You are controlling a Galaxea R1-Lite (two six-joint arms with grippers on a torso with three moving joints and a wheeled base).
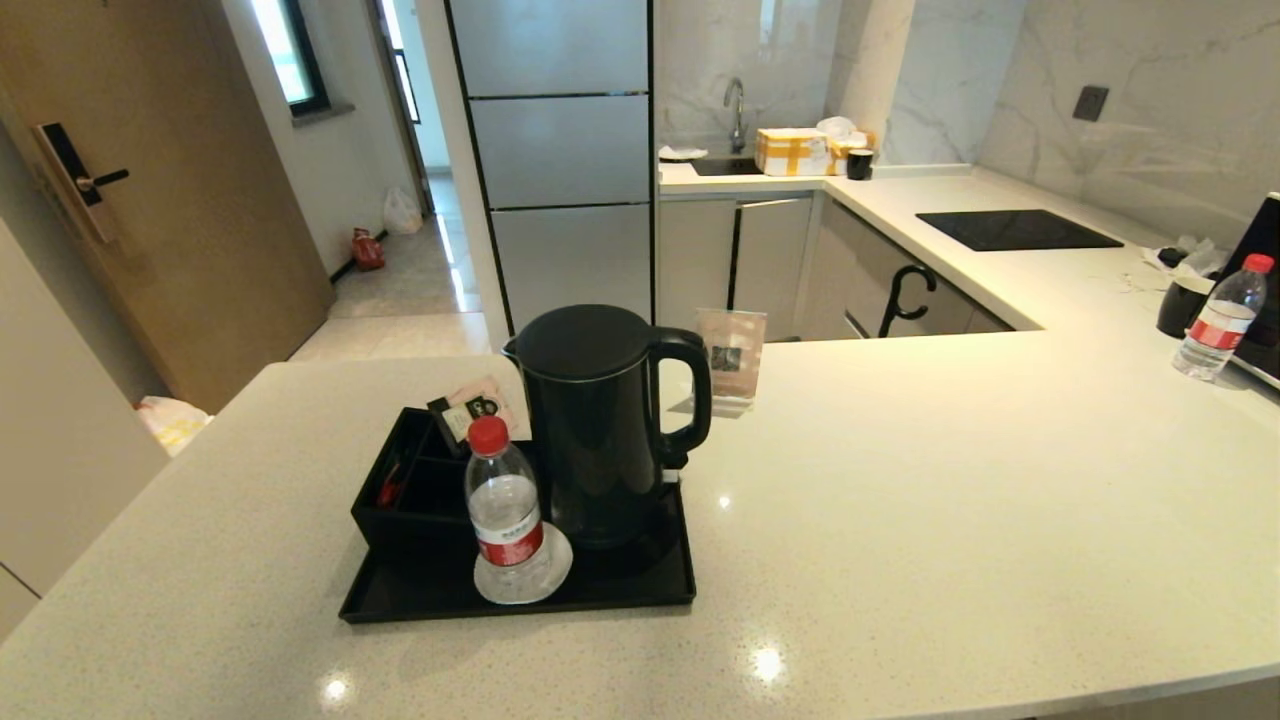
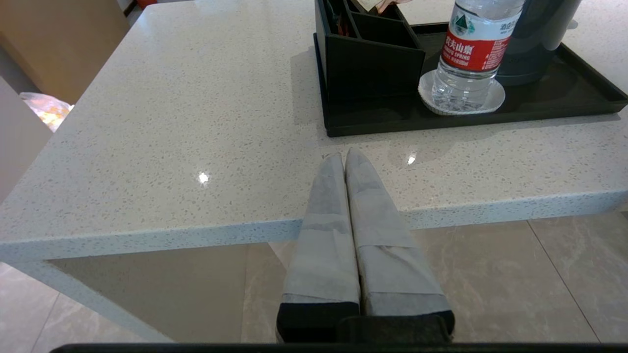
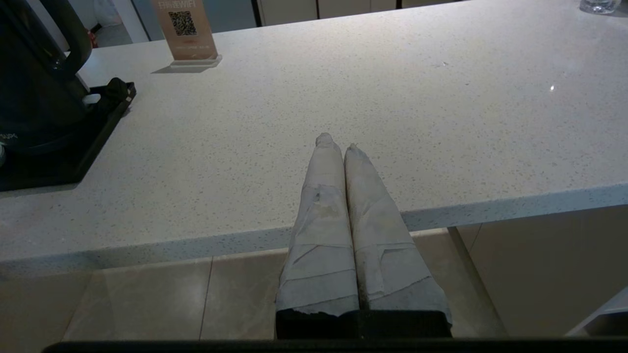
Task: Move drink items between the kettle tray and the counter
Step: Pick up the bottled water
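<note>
Currently the water bottle (image 1: 505, 510) is standing on the white coaster (image 1: 553, 580) at the near edge of the kettle tray (image 1: 640, 598), left of the kettle (image 1: 600, 425). A second bottle (image 1: 1218, 320) is sitting far right on the counter (image 1: 950, 480). Left gripper (image 2: 344, 156) and right gripper (image 3: 337, 141) are hanging at the counter's near edge, jaws pressed together, holding nothing.

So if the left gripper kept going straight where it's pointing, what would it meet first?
Probably the near rim of the flat black kettle tray, close by its black compartmented box; depth is unclear, and bare beige speckled counter lies between.
</note>
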